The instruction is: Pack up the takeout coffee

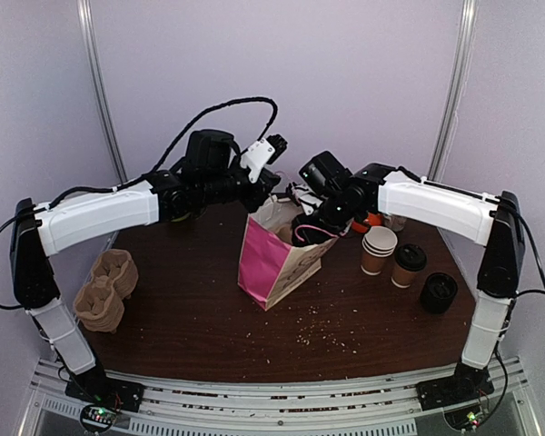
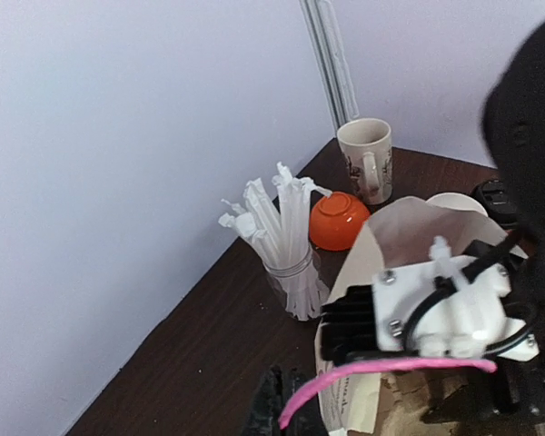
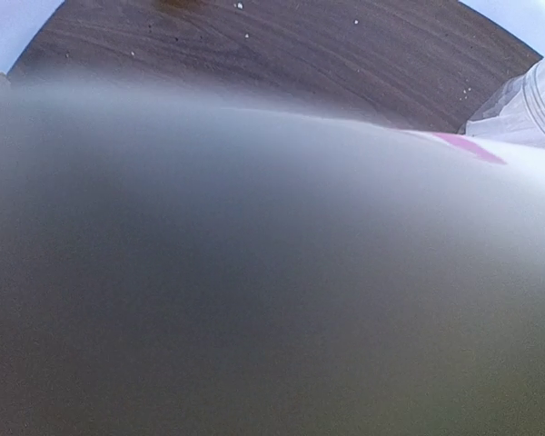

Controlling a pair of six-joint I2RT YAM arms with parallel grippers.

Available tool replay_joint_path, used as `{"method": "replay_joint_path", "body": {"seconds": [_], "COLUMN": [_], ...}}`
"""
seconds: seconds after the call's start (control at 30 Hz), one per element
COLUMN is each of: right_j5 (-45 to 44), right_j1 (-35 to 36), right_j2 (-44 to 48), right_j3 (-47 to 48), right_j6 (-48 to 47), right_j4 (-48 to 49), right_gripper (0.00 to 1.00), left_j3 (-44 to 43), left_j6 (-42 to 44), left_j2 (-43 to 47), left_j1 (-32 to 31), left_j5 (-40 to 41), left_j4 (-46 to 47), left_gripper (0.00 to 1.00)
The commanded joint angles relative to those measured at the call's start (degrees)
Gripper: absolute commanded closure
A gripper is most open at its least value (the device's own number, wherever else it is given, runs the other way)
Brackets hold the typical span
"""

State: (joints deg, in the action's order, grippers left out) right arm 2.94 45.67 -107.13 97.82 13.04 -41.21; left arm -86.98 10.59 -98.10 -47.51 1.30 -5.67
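- Takeout coffee cup (image 1: pixel 408 264), brown with a black lid, stands on the bench (image 1: pixel 191 318) to the right of the paper bag (image 1: pixel 268 263), just beside a stack of lidless cups (image 1: pixel 378 250). It is not yet in the bag.
- At the far left, a pulp cup carrier (image 1: pixel 104 286) lies well apart from the work.
- Left fingers (image 1: pixel 265 193) are clenched at the bag's rear rim. I judge that they pinch the pink handle to steady the bag, though no view shows the pinch itself.
- Right fingers (image 1: pixel 311 228) reach down into the bag's mouth. Whether they are released or grasping anything cannot be told.
- The step in hand looks like opening and steadying the bag. To do it well, the left arm should hold the handle up and back without tipping the leaning bag. The right arm should spread the walls gently, then lift straight out.
- Only the left wrist view shows plainly the wrapped straws (image 2: pixel 286 245), orange bowl (image 2: pixel 338 221), cream mug (image 2: pixel 366 161) and pink handle (image 2: pixel 391 366). The overhead view alone shows both arms and the cups. The right wrist view is mostly a blur of bag wall.
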Motion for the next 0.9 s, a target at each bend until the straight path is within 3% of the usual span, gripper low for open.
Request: {"method": "replay_joint_path", "body": {"seconds": [0.0,0.47,0.87], "right_j5": [-1.5,0.9,-2.7], "right_j1": [0.0,-0.1,-1.2], "right_j2": [5.1,12.2,14.5], "right_j3": [-6.0,-13.6,-15.2], "right_j6": [2.6,0.0,2.6], "right_j4": [5.6,13.4,16.3], "right_gripper": [0.58,0.57,0.57], "left_j3": [0.2,-10.6,-5.7], "left_j6": [-11.3,-24.7,-24.2], "left_j2": [1.7,-5.7,-2.8], "left_j1": [3.8,8.2,8.8], "left_j5": [-0.3,-7.7,-18.3], "left_j4": [1.8,-8.8,-5.1], "left_gripper": [1.00,1.00,1.00]}}
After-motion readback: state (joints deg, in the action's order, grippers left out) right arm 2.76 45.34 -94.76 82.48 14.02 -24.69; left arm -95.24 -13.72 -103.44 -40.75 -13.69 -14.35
